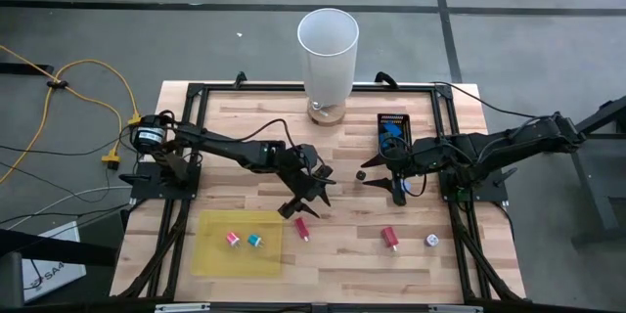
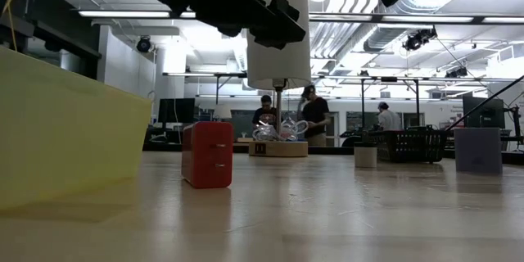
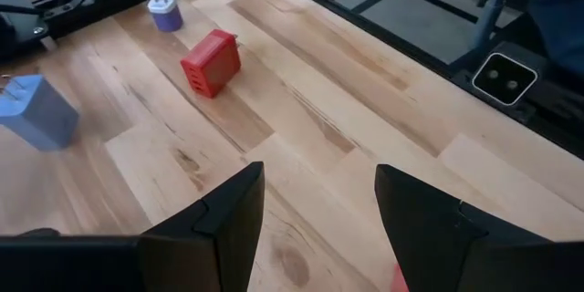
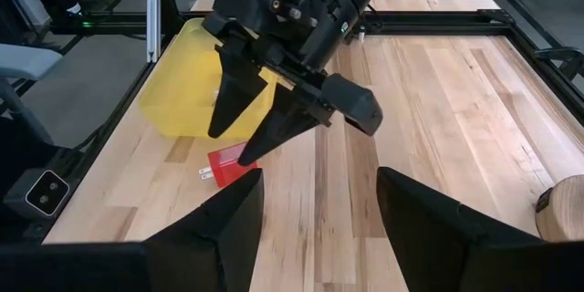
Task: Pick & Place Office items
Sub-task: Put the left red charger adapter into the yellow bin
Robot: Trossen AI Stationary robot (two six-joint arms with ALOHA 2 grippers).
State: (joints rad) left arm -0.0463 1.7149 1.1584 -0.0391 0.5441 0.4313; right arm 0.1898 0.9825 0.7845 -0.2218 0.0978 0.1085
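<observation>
High view shows the left gripper (image 1: 305, 205), jaws apart and empty, poised over the small red blocky plastic charger (image 1: 301, 227) lying near the wooden desk's (image 1: 342, 156) front edge: light, rigid, probably best pinched across its flat sides.

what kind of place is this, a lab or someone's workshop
Most likely a shared robotics lab: people work at benches beyond the wooden table, exposed ducts and strip lights run overhead, and two arms are mounted on a black frame.

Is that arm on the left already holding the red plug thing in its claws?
No. The left gripper hangs open above the red block, which lies on the wooden table with nothing between the fingers.
</observation>
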